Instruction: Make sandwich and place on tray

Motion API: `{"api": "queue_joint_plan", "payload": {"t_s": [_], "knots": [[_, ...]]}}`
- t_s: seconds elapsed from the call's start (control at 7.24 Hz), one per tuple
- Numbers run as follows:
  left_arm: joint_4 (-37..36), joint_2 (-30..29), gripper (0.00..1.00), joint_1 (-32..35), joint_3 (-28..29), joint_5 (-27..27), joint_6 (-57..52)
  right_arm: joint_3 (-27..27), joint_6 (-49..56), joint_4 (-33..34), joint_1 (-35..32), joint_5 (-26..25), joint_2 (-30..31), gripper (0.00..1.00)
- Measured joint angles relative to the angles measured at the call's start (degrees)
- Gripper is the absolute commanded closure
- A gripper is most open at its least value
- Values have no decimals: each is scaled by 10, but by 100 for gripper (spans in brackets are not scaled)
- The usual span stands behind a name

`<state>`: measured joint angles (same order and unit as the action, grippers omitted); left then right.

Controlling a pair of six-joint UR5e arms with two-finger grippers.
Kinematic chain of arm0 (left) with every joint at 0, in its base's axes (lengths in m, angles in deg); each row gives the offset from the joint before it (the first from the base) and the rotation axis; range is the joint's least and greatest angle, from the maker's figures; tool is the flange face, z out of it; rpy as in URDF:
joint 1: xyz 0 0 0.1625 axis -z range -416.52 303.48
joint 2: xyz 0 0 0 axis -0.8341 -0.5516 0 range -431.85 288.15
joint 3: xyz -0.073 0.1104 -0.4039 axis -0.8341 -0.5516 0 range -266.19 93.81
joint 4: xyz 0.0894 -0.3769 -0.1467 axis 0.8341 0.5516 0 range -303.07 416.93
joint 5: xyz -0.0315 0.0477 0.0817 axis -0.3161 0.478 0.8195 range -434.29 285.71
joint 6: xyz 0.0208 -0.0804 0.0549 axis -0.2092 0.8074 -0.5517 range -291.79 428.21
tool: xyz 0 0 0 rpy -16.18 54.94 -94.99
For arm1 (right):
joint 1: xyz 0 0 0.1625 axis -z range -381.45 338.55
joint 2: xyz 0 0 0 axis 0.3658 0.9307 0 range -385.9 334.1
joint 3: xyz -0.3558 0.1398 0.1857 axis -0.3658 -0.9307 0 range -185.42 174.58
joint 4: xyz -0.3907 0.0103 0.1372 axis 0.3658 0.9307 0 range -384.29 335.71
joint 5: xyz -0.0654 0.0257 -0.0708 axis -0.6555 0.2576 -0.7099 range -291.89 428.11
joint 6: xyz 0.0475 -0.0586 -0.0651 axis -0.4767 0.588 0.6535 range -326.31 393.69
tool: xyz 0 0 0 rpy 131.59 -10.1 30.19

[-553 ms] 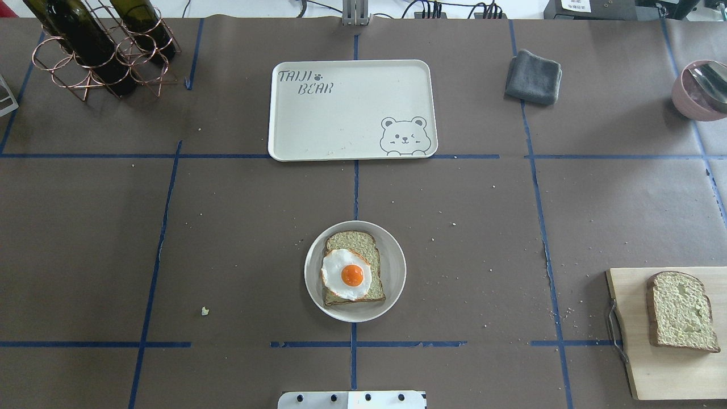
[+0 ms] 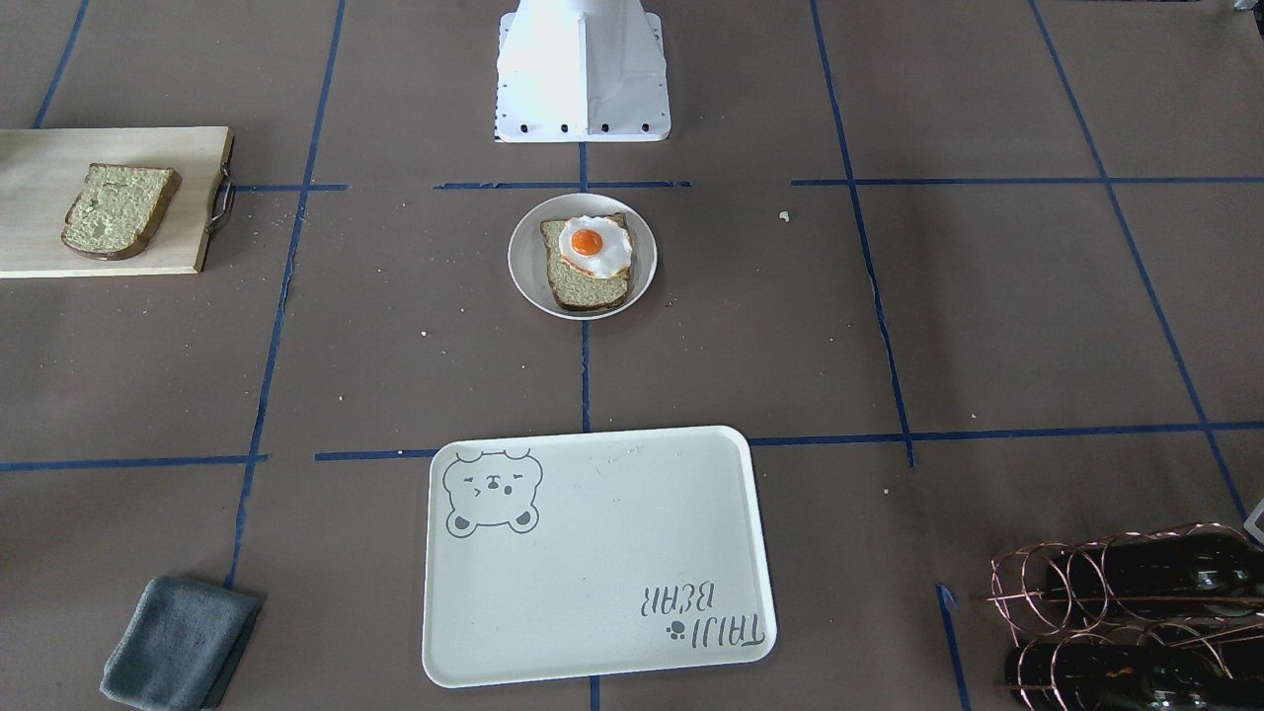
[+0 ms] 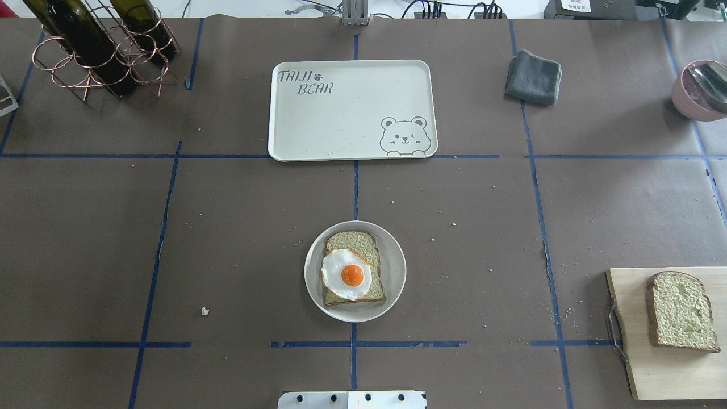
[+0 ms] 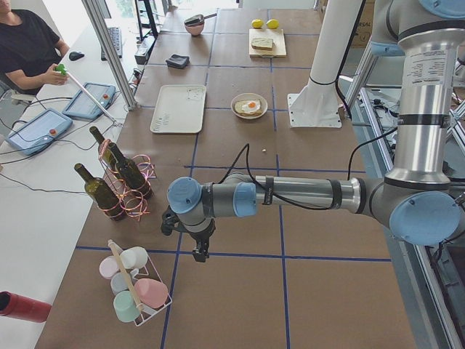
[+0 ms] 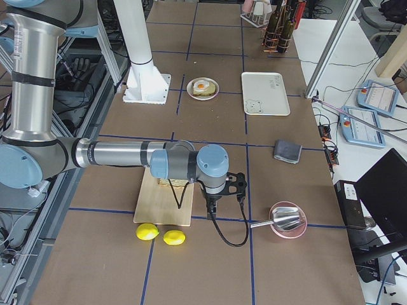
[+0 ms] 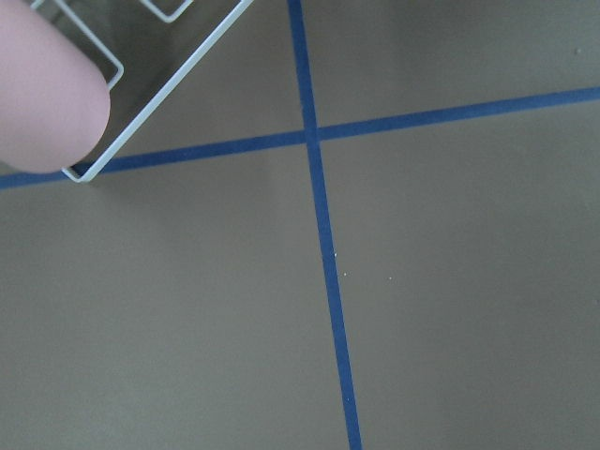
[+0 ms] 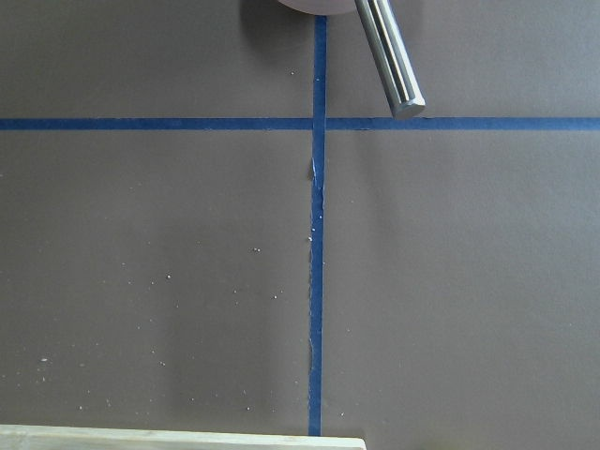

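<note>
One bread slice (image 3: 350, 239) lies on a small round white plate (image 3: 393, 250) at the table's middle, with the fried egg (image 3: 347, 275) on top of it. The second bread slice (image 3: 679, 309) lies on the wooden cutting board (image 3: 642, 363) at the right. The cream tray (image 3: 352, 108) sits empty behind the plate. My left gripper (image 4: 197, 251) shows only in the exterior left view, far from the food, near the bottle rack. My right gripper (image 5: 212, 213) shows only in the exterior right view, beside the board. Both are open.
A copper rack with wine bottles (image 3: 96, 51) stands at the far left. A grey cloth (image 3: 533, 76) and a pink bowl with a metal scoop (image 3: 701, 91) are at the far right. Two lemons (image 5: 147, 232) lie by the board. A wire rack of cups (image 4: 134, 291) stands near the left gripper.
</note>
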<state>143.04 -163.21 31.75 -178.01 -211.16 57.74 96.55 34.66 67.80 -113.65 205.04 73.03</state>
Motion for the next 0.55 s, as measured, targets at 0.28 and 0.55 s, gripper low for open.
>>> {"api": "queue_joint_plan", "payload": {"t_s": [0.28, 0.55], "knots": [[91, -16, 0, -6, 3, -2, 0, 12, -2, 0, 2, 4, -5, 0], [195, -28, 0, -23, 20, -2, 2, 27, -8, 2, 10, 7, -25, 0]]}}
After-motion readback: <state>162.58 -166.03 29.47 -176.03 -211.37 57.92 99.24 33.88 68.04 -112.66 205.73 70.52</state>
